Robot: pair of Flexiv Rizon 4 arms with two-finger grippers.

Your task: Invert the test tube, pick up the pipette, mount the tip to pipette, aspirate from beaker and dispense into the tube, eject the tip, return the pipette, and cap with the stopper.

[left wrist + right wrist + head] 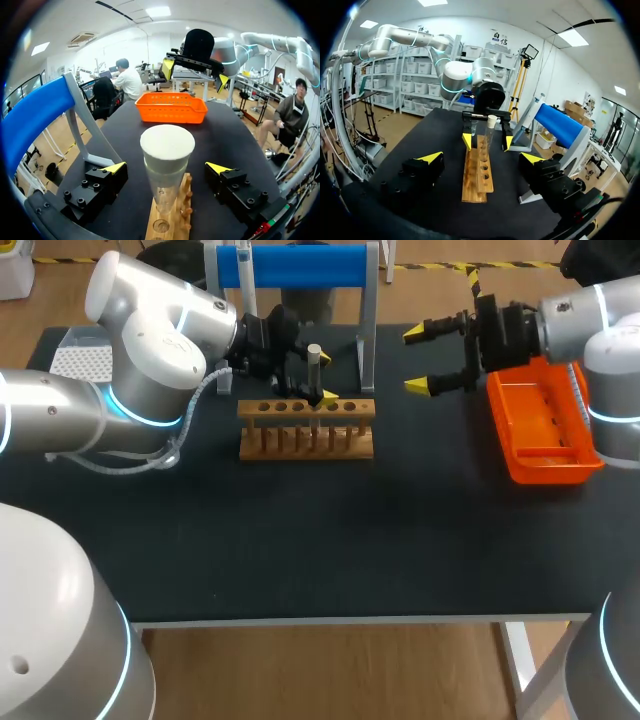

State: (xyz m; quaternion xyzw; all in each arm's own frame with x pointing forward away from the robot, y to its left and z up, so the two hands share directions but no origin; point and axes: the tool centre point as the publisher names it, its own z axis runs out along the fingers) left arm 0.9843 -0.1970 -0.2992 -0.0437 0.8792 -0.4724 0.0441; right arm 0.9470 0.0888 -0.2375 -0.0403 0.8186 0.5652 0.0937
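Observation:
A clear test tube (314,370) with a white stopper (167,142) on top stands upright in the wooden rack (305,430). My left gripper (326,378) straddles the tube, open. In the left wrist view its yellow-tipped fingers (116,167) stand well clear of the glass (166,172) on both sides. My right gripper (416,360) hangs open and empty to the right of the rack, above the mat. In the right wrist view the right gripper (481,158) points along the rack (477,172) towards the tube (490,131).
An orange basket (540,425) lies at the right under my right arm. A blue-topped stand (300,268) rises behind the rack. A white tip box (80,360) sits at the far left behind my left arm. The near half of the black mat (330,540) is bare.

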